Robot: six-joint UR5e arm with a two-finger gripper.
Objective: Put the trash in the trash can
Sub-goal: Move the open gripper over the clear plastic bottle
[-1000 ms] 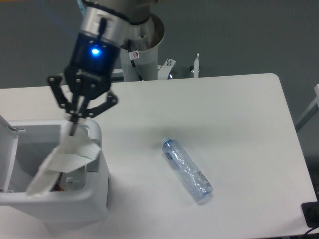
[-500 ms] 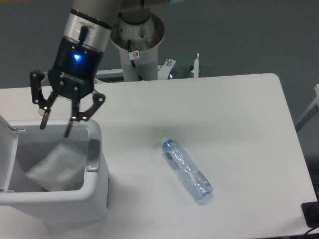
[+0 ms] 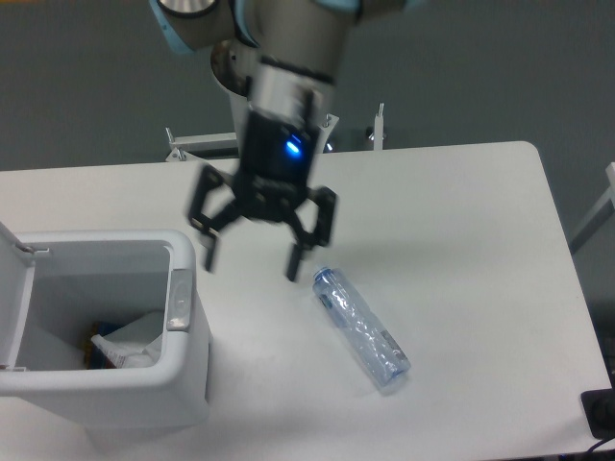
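Observation:
A crushed clear bluish plastic bottle (image 3: 360, 327) lies on the white table (image 3: 461, 221), pointing from upper left to lower right. My gripper (image 3: 252, 260) hangs open above the table between the trash can and the bottle, its right finger (image 3: 298, 252) just up-left of the bottle's cap end, nothing held. The white trash can (image 3: 187, 384) stands at the lower left with its lid (image 3: 12, 288) swung open. Inside it lies the whitish crumpled wrapper (image 3: 135, 338).
The robot's white base column (image 3: 274, 96) and some metal brackets (image 3: 377, 130) stand behind the table's far edge. A grey push tab (image 3: 179, 300) sits on the can's right rim. A dark object (image 3: 601, 413) shows at the lower right corner.
The wrapper, held over the can a second ago, was let go and now lies inside. The open gripper has swung right, from above the can to beside the bottle.

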